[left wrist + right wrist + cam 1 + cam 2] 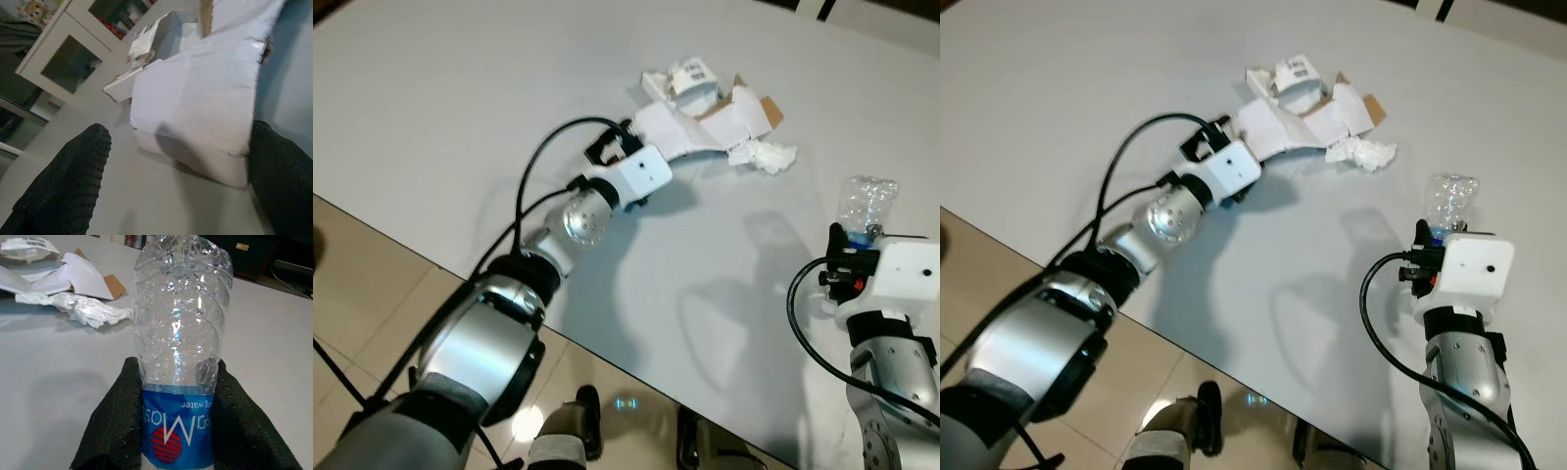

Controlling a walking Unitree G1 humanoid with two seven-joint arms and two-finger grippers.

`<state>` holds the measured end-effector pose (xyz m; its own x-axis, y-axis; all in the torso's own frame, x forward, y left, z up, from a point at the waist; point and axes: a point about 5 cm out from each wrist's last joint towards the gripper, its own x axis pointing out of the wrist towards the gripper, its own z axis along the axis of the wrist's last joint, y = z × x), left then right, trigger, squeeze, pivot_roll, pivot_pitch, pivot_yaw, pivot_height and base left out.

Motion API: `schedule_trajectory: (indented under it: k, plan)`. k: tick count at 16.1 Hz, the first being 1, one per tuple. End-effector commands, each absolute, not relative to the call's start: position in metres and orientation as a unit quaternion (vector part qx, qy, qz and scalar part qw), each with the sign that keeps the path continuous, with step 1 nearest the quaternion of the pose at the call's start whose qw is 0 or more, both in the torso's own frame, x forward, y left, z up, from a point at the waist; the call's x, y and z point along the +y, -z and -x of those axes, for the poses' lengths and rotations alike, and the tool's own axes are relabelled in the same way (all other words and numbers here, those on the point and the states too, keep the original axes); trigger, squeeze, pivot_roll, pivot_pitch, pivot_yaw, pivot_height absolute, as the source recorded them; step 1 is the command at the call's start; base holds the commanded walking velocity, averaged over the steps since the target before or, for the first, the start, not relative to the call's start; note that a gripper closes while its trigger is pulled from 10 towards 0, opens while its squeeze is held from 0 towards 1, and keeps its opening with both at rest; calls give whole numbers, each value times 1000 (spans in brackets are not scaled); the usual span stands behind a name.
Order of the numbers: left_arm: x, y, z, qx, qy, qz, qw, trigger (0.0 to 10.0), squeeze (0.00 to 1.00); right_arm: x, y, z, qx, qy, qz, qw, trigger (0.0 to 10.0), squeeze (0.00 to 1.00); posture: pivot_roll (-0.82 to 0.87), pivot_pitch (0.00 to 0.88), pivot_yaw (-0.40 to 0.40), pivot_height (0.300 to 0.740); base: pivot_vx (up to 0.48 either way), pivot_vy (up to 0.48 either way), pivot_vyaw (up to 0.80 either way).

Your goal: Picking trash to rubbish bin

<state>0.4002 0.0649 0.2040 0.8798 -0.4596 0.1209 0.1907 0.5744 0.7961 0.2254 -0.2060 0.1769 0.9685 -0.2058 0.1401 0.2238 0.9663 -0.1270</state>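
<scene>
- One clear plastic water bottle [178, 357] with a blue label, clamped between my right fingers [115, 426].
- One torn white cardboard box [700, 117] on the surface [460, 88].
- One crumpled white tissue [764, 155] beside it.
- Two silver arms of mine, each with two black fingers; my left fingers [63, 181] straddle the box's edge.

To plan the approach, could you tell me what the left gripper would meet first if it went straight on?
The left gripper would probably meet the torn white cardboard box first; it already lies between the open fingers.
</scene>
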Motion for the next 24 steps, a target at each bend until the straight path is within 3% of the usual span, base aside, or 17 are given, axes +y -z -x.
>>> schedule_trajectory:
  k: [1,5,6,7,8,24]
  plan:
    - [72,-186,-399,-132,181,-451,864,10000,0,-210,-164,-217,-25,124,68,990,10000,0,9,404,26,740,0,0,0]
    - [75,-185,-399,-145,149,-469,858,10000,0,-207,-162,-209,-15,126,61,990,10000,0,-22,434,17,740,0,0,0]
    - [76,-183,-399,-142,144,-471,858,6353,0,-206,-162,-207,-11,127,60,990,10000,0,-32,441,15,740,0,0,0]
    - [76,-182,-399,-139,143,-472,859,6353,0,-206,-161,-206,-10,128,60,990,10000,0,-34,442,15,740,0,0,0]
    - [76,-181,-399,-135,143,-469,861,0,0,-206,-161,-205,-9,128,59,990,10000,0,-38,443,14,740,0,0,0]
    - [83,-175,-398,-122,150,-463,865,0,0,-200,-158,-201,5,126,50,991,10000,0,-34,460,13,740,0,0,0]
